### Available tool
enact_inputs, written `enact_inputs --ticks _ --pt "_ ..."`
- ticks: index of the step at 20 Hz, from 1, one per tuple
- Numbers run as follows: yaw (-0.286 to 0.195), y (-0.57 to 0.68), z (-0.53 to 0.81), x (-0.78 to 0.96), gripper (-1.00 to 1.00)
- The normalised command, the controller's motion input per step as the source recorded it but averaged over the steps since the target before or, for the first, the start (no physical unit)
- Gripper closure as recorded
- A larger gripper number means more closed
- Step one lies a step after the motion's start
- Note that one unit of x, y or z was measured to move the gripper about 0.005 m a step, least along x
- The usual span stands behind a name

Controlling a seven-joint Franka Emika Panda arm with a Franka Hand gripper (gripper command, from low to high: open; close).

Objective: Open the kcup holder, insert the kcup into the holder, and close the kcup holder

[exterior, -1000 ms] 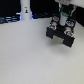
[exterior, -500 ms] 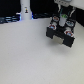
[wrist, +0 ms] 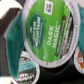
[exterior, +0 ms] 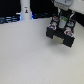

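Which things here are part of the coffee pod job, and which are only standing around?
Part of the job:
- black pod holder
- green-lidded pod, seen close up in the wrist view
- gripper, over the holder

Just standing around:
- white robot arm base at the back
- other pods near the green one

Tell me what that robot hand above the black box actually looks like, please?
In the exterior view the gripper is a blocky white and pale grey head with darker fingers pointing down toward the kcup holder. The picture is too blurred to show any cables or markings. In the wrist view, dark, out-of-focus shapes at the edges may be its fingers.
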Motion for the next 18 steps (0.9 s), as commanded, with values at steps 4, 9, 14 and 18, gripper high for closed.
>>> enact_inputs --ticks 4,9,14,18 --pt "0.008 0.04 -0.28 0.03 1.0" --pt "0.033 0.1 -0.13 0.04 -1.0" --pt "0.062 0.06 0.19 0.09 -1.0" --pt "0.065 0.0 0.37 0.15 -1.0"
